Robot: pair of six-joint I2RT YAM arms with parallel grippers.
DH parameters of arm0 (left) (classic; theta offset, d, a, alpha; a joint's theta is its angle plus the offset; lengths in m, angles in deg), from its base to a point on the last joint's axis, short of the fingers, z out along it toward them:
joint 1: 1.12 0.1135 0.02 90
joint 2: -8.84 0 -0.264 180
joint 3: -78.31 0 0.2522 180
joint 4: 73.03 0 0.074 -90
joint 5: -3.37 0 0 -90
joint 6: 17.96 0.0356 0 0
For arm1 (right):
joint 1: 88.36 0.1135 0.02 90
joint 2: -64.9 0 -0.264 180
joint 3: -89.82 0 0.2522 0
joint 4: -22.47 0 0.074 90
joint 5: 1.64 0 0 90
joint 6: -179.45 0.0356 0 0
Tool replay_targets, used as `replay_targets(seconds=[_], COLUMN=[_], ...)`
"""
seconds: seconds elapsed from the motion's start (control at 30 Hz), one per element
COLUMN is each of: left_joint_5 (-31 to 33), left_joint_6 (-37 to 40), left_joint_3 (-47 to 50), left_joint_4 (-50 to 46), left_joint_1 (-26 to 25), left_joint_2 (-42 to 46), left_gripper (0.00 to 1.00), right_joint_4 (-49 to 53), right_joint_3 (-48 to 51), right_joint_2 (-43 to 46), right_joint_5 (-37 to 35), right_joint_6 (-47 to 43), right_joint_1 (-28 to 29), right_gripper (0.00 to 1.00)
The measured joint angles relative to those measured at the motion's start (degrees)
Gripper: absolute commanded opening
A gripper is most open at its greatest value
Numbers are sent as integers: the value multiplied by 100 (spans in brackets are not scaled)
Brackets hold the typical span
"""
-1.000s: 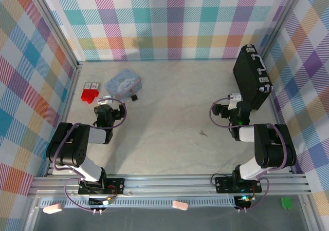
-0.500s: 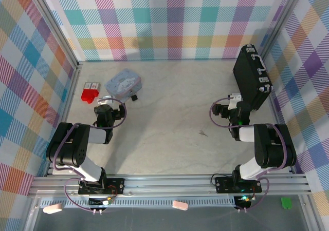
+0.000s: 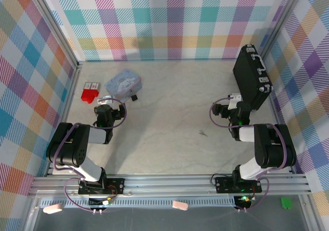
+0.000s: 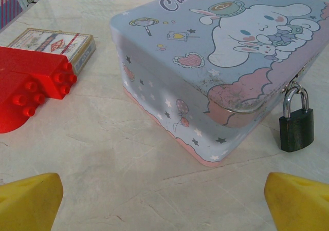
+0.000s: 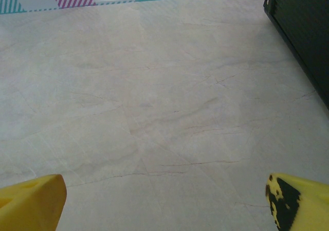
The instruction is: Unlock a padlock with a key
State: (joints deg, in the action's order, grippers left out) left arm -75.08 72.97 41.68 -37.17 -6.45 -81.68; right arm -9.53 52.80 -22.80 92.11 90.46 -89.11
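Small dark padlock (image 4: 296,129), shackle closed, upright against the pastel tin (image 4: 205,61); slim dark key (image 3: 203,133) well apart.

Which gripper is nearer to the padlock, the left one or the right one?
Left. The left gripper, open, faces the padlock, which sits just ahead and to its right at the pastel tin. The right gripper, also open, is far off by the black case.

Bright, even light; soft shadows, sharp.
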Motion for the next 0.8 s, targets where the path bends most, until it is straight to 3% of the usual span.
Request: replay_targets(seconds=[0.43, 0.63, 0.8], left_joint_5=[9, 260, 555], left_joint_6=[0, -4, -289], left_joint_3=[22, 205, -52], left_joint_4=[-55, -925, -2291], left_joint_1=[-7, -162, -269], left_joint_2=[114, 1716, 3392], left_gripper=[100, 100, 100], right_joint_4=[37, 774, 1532], right_joint_3=[0, -17, -103], right_joint_2=[15, 918, 2138], right_joint_5=[0, 140, 184], right_joint_6=[0, -157, -166], right_joint_1=[0, 94, 234], right_gripper=[99, 99, 99])
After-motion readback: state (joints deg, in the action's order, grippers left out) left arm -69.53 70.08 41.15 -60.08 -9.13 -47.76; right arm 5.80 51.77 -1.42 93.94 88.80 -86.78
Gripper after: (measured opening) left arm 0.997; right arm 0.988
